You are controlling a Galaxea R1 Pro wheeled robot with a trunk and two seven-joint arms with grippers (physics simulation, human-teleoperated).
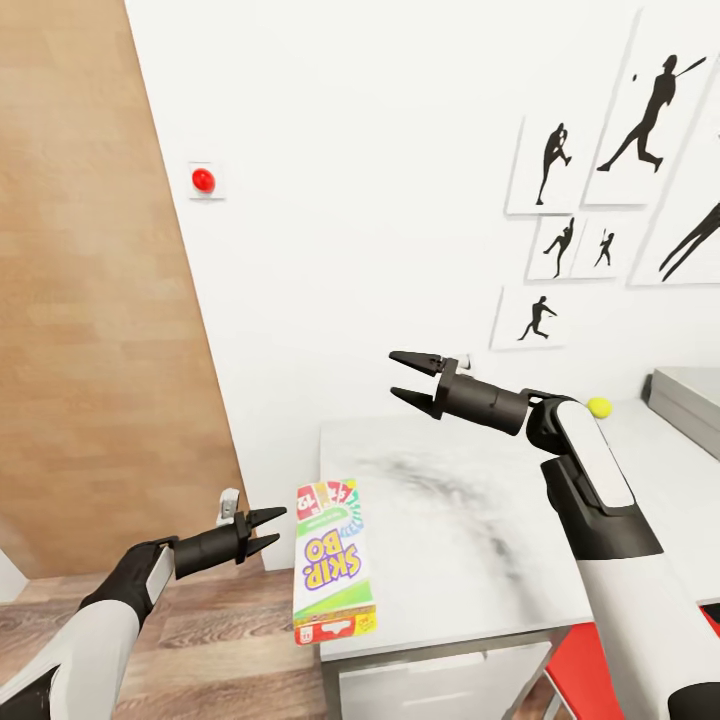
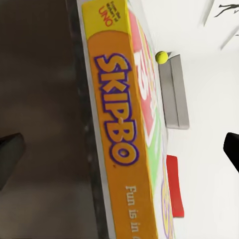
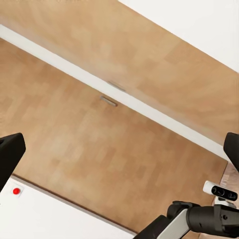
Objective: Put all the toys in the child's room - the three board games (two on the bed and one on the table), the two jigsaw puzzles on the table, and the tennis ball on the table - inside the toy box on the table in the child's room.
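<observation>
- Left gripper, lower left of the head view, has its jaws wide open and empty, aimed at the side of the board game.
- The game overhangs the table corner; a wide opening and a square approach across its thin side look wise.
- Right gripper hangs spread and empty, mid-frame.
- Tennis ball and toy box sit at the right edge; open tabletop lies between.

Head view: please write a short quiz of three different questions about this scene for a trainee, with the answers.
1. True or false: the left end effector is shut on the game box.
2. What small thing lies near the grey bin?
3. The game box lies: A) at the table edge, B) inside the bin, C) on the floor.

Key: 1 false, it is open beside the box. 2 the tennis ball. 3 A.
</observation>
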